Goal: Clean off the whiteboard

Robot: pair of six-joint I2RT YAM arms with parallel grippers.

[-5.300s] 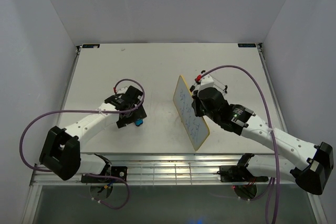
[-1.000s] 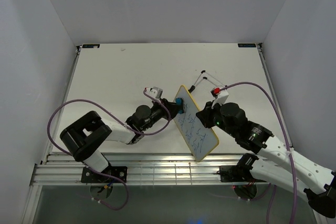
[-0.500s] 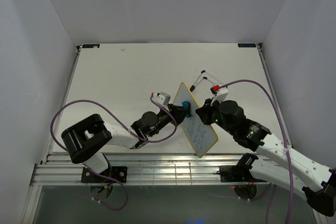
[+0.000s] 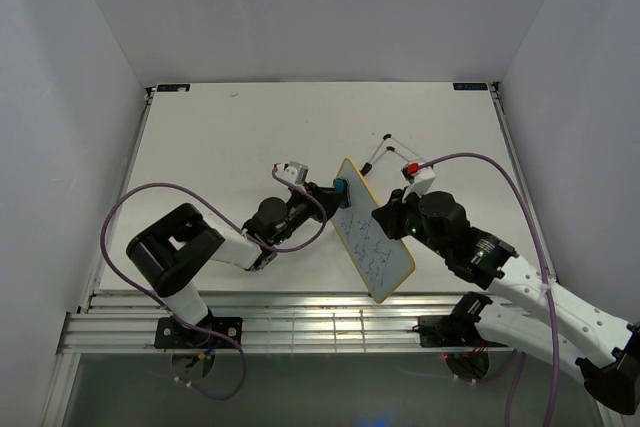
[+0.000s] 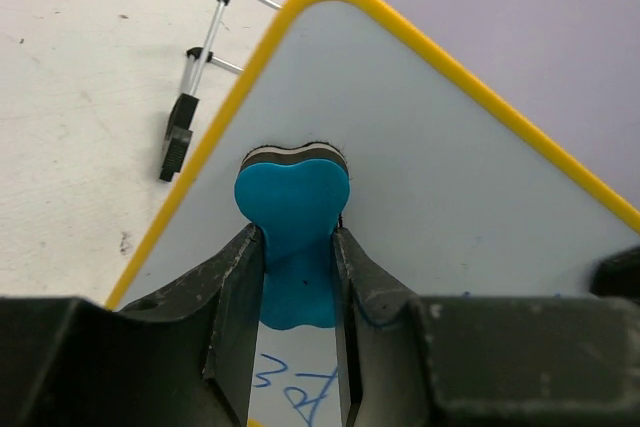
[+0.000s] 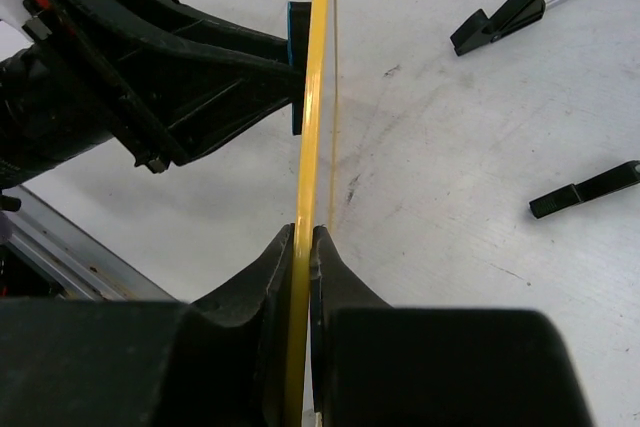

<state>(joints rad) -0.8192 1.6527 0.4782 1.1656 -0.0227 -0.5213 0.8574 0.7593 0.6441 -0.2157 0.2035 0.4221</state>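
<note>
The whiteboard (image 4: 372, 242) is a small white board with a yellow frame, held tilted on edge above the table. Blue scribbles cover its lower face; its top corner (image 5: 420, 127) looks wiped. My right gripper (image 6: 304, 235) is shut on the board's yellow rim (image 6: 312, 127), seen edge-on. My left gripper (image 5: 298, 247) is shut on a blue bone-shaped eraser (image 5: 292, 212), whose felt end presses against the board near its upper corner (image 4: 341, 187). Blue writing (image 5: 290, 387) shows just below the eraser.
The board's wire stand with black feet (image 4: 384, 152) lies on the table behind the board, also in the left wrist view (image 5: 198, 67) and the right wrist view (image 6: 500, 17). Grey walls enclose the table (image 4: 220, 137) on three sides.
Over the last second the left gripper slid the eraser down the board and back up to its top corner. The right gripper kept hold of the board. Seconds earlier the eraser was off the board.
</note>
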